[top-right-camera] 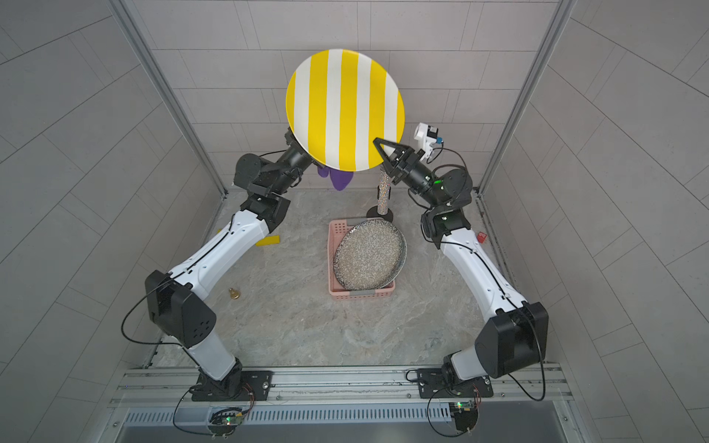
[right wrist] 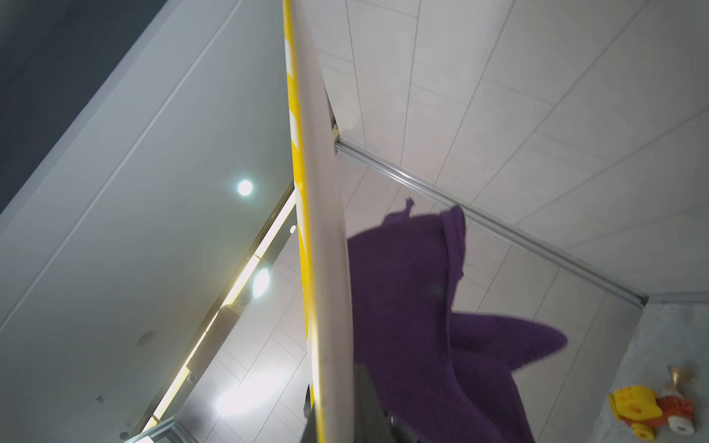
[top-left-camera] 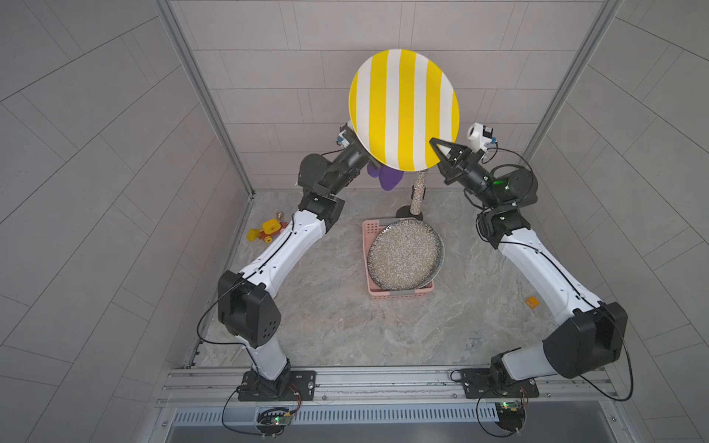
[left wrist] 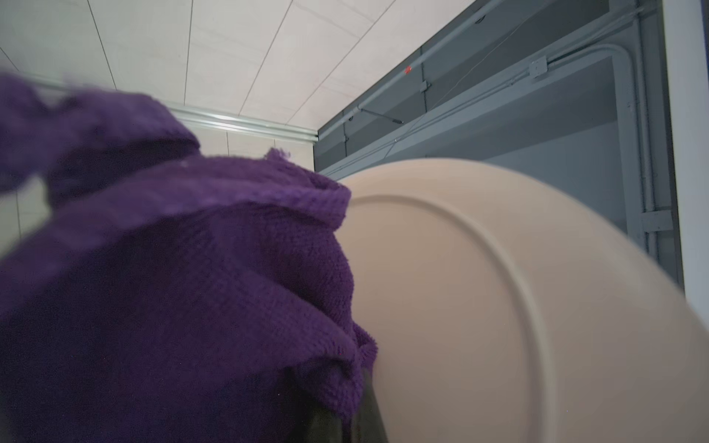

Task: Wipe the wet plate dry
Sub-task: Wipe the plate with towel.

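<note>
The plate (top-left-camera: 403,109) (top-right-camera: 345,109) is round and shallow, its face painted in broad yellow and white stripes that run up and down in both top views; the face is turned toward the top camera and the plate stands tilted on edge. No drops or wet sheen can be made out on the face. In the left wrist view its back (left wrist: 498,307) is plain cream with a raised ring around the base. In the right wrist view it shows edge-on (right wrist: 326,268), a pale rim with yellow along one side.

The plate hangs in the air near the back wall, well above the table (top-left-camera: 326,326). The right gripper (top-left-camera: 435,147) (top-right-camera: 380,147) is clamped on its lower rim, one black finger lying across the striped face and the other hidden behind the plate. The left gripper (left wrist: 341,420) sits behind the plate, out of sight from above. Its jaws are closed on a purple cloth (left wrist: 192,287) bunched over them; the cloth lies against the cream back, beside the ring. A fold of the cloth (top-left-camera: 387,178) (top-right-camera: 339,179) hangs out below the plate's lower edge; from the right wrist the cloth (right wrist: 422,326) shows on the plate's back side.
</note>
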You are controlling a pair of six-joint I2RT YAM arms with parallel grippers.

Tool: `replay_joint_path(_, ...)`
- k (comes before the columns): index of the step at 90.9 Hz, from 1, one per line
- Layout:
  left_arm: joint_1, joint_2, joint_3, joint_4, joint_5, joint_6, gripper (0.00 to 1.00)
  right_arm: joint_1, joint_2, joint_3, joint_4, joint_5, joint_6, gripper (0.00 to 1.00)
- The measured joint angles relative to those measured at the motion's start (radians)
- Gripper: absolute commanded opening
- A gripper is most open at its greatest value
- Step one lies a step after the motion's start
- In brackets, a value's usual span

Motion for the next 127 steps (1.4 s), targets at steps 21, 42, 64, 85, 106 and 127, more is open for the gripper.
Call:
replay_joint_path(21, 0.012, 0.005, 0.024, 0.034, -0.043, 0.0, 0.0, -0.087, -0.038, -0.075, 0.051, 0.045, 0.032, 0.0)
replay_joint_path(42, 0.012, 0.055, 0.076, 0.074, -0.106, 0.0, 0.0, 0.095, -0.14, -0.235, 0.046, 0.052, -0.021, 0.0)
replay_joint_path(64, -0.067, 0.054, 0.053, 0.098, -0.1, 0.0, 0.0, 0.032, 0.025, 0.028, 0.082, 0.045, -0.029, 0.0)
replay_joint_path(85, -0.004, -0.129, -0.236, 0.045, -0.004, 0.041, 0.0, -0.169, 0.027, 0.012, -0.013, 0.077, -0.062, 0.0)
replay_joint_path(106, 0.031, -0.283, 0.108, -0.769, 0.06, 0.753, 0.0, -0.08, -0.074, -0.095, -0.467, 0.121, -0.383, 0.0)
replay_joint_path(127, -0.011, -0.277, 0.272, -1.154, -0.104, 1.216, 0.0, 0.074, -0.131, -0.105, -0.641, 0.09, -0.578, 0.0)
